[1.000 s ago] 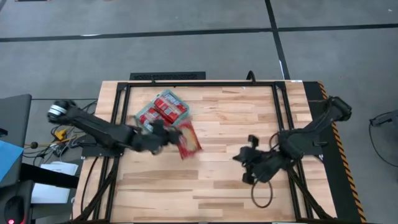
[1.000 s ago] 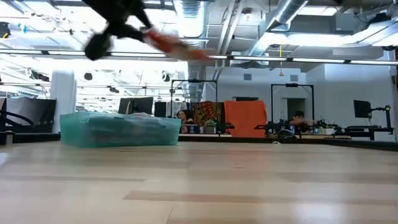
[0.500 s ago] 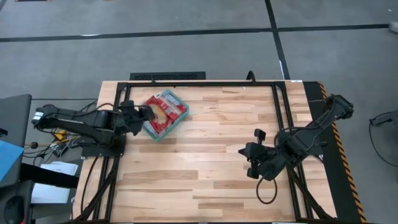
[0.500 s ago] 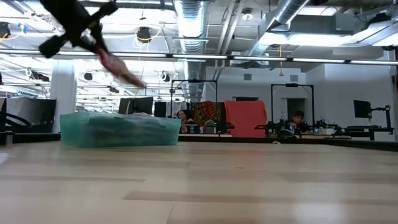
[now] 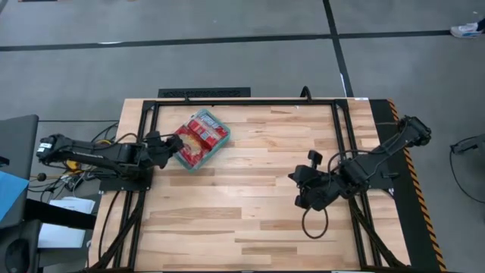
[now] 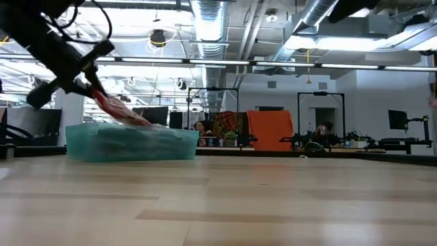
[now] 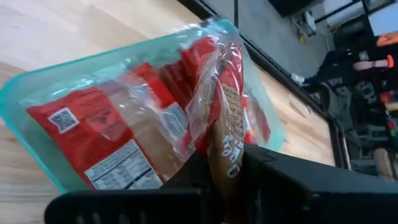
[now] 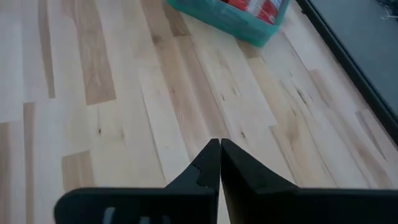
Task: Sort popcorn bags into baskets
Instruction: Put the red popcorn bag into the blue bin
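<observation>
At table's far-left corner: teal basket (image 5: 198, 141) sitting on the wood, already holding several red popcorn bags (image 7: 106, 134) lying flat and overlapping; exact count not readable. Left gripper (image 5: 164, 148) hovering at basket's left edge, fingers clamping one more popcorn bag (image 7: 225, 134) edge-on, its free end drooping down over the packets already in the tray. Same bag (image 6: 116, 111) showing in low view slanting from the gripper down to the basket rim (image 6: 130, 143), apparently just touching or nearly so. Not yet released.

At right-centre of table (image 5: 258, 220): right gripper (image 5: 301, 189) waiting well apart from the basket, fingers (image 8: 239, 171) pressed together on nothing.

Elsewhere on the wood: no loose packets showing in high or right wrist view.

Judging progress: nearing the end. Remaining, by appearance: letting go of the held bag so it settles inside the basket, then clearing the left arm away.
</observation>
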Action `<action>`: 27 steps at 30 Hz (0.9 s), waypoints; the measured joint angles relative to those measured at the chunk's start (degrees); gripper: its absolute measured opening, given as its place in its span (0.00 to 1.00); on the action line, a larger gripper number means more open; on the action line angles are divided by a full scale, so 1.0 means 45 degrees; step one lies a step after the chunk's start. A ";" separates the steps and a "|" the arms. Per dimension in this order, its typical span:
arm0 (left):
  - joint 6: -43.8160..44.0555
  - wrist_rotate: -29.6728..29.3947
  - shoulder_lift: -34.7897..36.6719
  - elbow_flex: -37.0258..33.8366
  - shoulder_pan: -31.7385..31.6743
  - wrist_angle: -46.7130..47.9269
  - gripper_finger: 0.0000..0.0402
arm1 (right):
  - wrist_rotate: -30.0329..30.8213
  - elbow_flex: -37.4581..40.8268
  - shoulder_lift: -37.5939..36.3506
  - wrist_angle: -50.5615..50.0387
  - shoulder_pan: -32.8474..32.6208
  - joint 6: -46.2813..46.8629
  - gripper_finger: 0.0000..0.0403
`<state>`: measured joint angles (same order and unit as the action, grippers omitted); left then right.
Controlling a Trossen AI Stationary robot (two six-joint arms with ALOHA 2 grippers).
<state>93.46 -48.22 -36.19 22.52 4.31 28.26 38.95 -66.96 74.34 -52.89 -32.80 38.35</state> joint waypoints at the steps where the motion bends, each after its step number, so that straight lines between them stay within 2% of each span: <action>1: 0.0162 0.0018 0.0098 -0.0166 -0.0033 -0.0041 0.03 | 0.0001 0.0000 -0.0001 0.0001 0.0067 0.0005 0.10; 7: 0.0337 0.0037 0.0229 -0.0446 -0.0278 0.0056 0.05 | -0.0021 0.0000 -0.0003 0.0006 0.0230 0.0034 0.10; 11: -0.0013 0.0072 0.0220 -0.0446 -0.0509 0.0147 0.12 | -0.0159 0.0000 -0.0003 0.0008 0.0214 0.0044 0.08; 15: -0.0667 0.0426 0.0220 -0.0446 -0.0693 0.0159 0.25 | -0.0363 0.0000 -0.0003 0.0001 0.0214 0.0139 0.06; 20: -0.1424 0.0977 0.0225 -0.0446 -0.0881 0.0291 0.47 | -0.0371 0.0000 -0.0003 0.0003 0.0214 0.0146 0.06; 24: -0.0850 0.1411 0.0225 -0.0445 -0.0962 0.0887 0.62 | -0.0399 0.0000 -0.0003 0.0006 0.0214 0.0169 0.08; 27: -0.0316 0.1705 0.0223 -0.0309 -0.0965 0.1690 0.69 | -0.0697 0.0000 -0.0003 0.0004 0.0214 0.0180 0.09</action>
<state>92.03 -40.55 -35.19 21.13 -0.03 35.87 35.81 -66.96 74.32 -52.87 -31.83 39.16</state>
